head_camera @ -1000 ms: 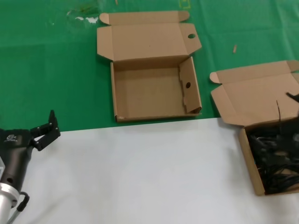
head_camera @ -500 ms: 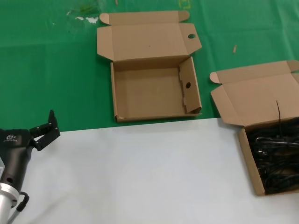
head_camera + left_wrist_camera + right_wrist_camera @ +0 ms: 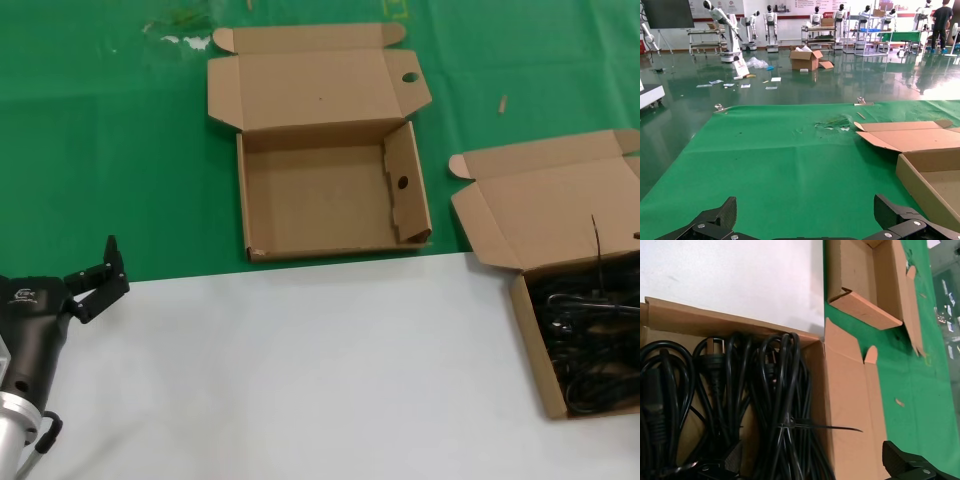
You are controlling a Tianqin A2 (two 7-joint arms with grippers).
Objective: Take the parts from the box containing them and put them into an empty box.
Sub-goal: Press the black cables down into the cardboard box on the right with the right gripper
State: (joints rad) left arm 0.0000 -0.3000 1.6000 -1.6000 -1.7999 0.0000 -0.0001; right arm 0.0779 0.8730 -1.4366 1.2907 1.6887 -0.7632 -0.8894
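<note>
Several black coiled power cords (image 3: 590, 340) (image 3: 740, 405) lie in the open plain-lidded box (image 3: 528, 335) (image 3: 700, 317) at the table's right edge. One bundle is bound with a cable tie (image 3: 805, 427). My right gripper (image 3: 812, 455) hovers open just above the cords, one finger (image 3: 897, 457) over the box lid (image 3: 850, 405) and the other low among the cables, holding nothing. The empty box (image 3: 330, 195) (image 3: 860, 285) sits open at the back centre, its lid flap pierced by a round hole (image 3: 410, 78). My left gripper (image 3: 95, 280) (image 3: 805, 212) rests open at the near left.
Green cloth (image 3: 110, 150) covers the far half of the table and a white sheet (image 3: 300, 370) the near half. The empty box's lid (image 3: 315, 85) lies flat behind it. Small debris (image 3: 503, 103) lies between the boxes. The left wrist view shows the empty box's corner (image 3: 930, 180).
The right gripper's dark tip, seen at the head view's right edge one second ago, is still just visible there. The cords look no lower in their box. The left arm has not moved.
</note>
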